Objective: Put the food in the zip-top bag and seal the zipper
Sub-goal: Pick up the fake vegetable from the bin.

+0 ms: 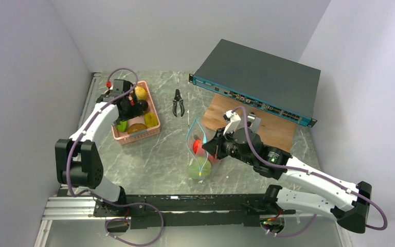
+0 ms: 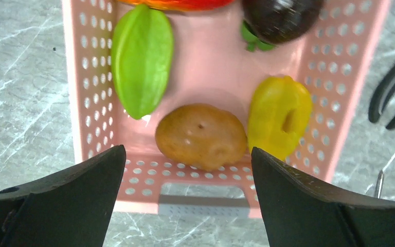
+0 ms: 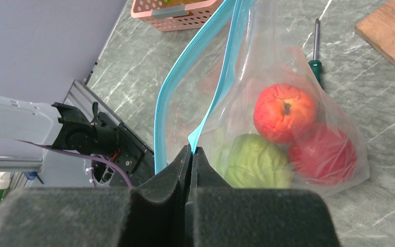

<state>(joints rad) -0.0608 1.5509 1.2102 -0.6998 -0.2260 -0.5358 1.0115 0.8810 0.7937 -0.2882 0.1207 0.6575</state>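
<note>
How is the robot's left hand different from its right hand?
The left hand is wide open, but the right hand is pinched shut. The left hand holds nothing, while the right hand grips the blue-green edge of the clear bag. The left hand hovers over the pink basket, and the right hand is at the bag. Both hands have two dark fingers.

No text, label, brand or number is legible in any view. The rack unit [image 1: 257,74] at the far side of the counter [image 1: 157,154] carries small pale marks along its teal front panel, but they are too small to read.
</note>
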